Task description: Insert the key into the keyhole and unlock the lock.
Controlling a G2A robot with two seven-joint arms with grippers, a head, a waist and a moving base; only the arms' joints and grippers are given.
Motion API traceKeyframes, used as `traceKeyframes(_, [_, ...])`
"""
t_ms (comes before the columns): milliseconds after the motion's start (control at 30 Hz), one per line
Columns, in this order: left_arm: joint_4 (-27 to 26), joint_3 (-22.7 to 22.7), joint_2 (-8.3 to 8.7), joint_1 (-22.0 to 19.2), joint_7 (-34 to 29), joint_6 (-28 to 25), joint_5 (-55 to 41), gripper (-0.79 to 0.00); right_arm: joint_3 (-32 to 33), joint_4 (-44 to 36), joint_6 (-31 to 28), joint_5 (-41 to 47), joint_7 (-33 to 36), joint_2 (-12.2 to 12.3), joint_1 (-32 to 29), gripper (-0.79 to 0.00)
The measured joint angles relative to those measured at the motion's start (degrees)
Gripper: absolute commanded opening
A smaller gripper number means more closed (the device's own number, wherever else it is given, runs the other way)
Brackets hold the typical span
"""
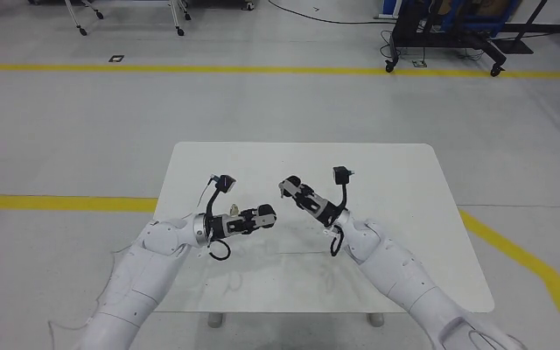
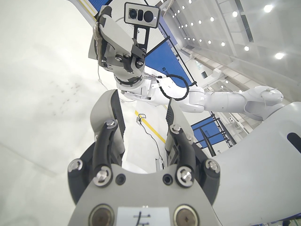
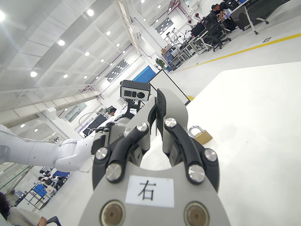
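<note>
on table [image 3: 247,109] — padlock [image 3: 203,137]; left claw [image 2: 143,98] agape; right claw [image 3: 157,99] pinched

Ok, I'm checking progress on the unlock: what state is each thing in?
left gripper: open, empty.
right gripper: shut on a thin flat piece, likely the key.
padlock: lying on the table, shackle looks closed.

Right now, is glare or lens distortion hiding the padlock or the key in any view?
Right wrist view: ceiling lamps flare away from the work; the padlock stands out on the evenly lit table, whose edge bows from the wide lens; the likely key is an edge-on sliver in the right gripper. Left wrist view: lamp glare overhead, same bowing. Top view: flat light, no glare.
</note>
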Motion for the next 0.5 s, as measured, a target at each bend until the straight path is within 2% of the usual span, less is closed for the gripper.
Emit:
traceKeyframes(167, [0.68,0.50,-0.03,-0.58,0.15,2.43,-0.50,-0.480,-0.28,-0.39,-0.60,0.10,1.30,-0.48,-0.25,-0.785])
traceKeyframes(300, [0.72,0.73,-0.04,-0.65,1.54,2.45,0.90,-0.529,-0.83,-0.34,-2.32,3.17,4.66,-0.76,-0.56,-0.785])
traceKeyframes(500, [-0.12,0.55,0.11,-0.18,4.79,2.28,4.45,-0.523,-0.32,-0.18,-2.57,6.07,8.96,-0.77,-0.45,-0.785])
